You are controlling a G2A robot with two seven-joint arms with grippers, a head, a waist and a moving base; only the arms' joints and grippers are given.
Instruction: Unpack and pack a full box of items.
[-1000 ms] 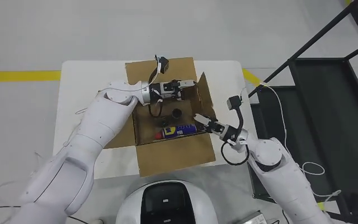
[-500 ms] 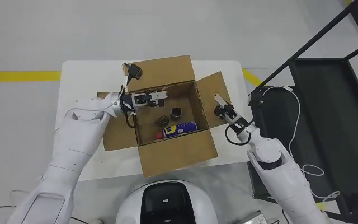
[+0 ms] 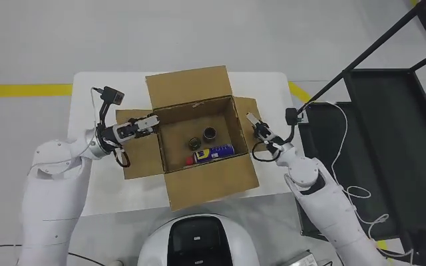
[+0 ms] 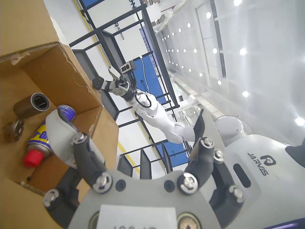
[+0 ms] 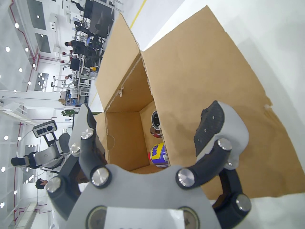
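From my station I saw the cardboard box (image 3: 190, 86) standing open on the white table (image 3: 93, 93), all four flaps folded outward. Inside it, on the bottom, lay a blue and yellow spray can (image 3: 214, 153) on its side, its red cap toward the left wall. Just beyond the can stood a dark metal cylinder (image 3: 210, 134) with its open end up, and beside that a small round brown flanged part (image 3: 193, 142). The left gripper (image 3: 152, 122) hung over the left flap (image 3: 140, 159), just outside the box's left wall. Its jaws were spread wide and held nothing; in the left wrist view I could see the can partly hidden behind its left finger. The right gripper (image 3: 256, 123) sat over the outer edge of the right flap (image 3: 243, 110), outside the right wall. Its jaws too were wide apart and empty, pointed back toward the box opening.
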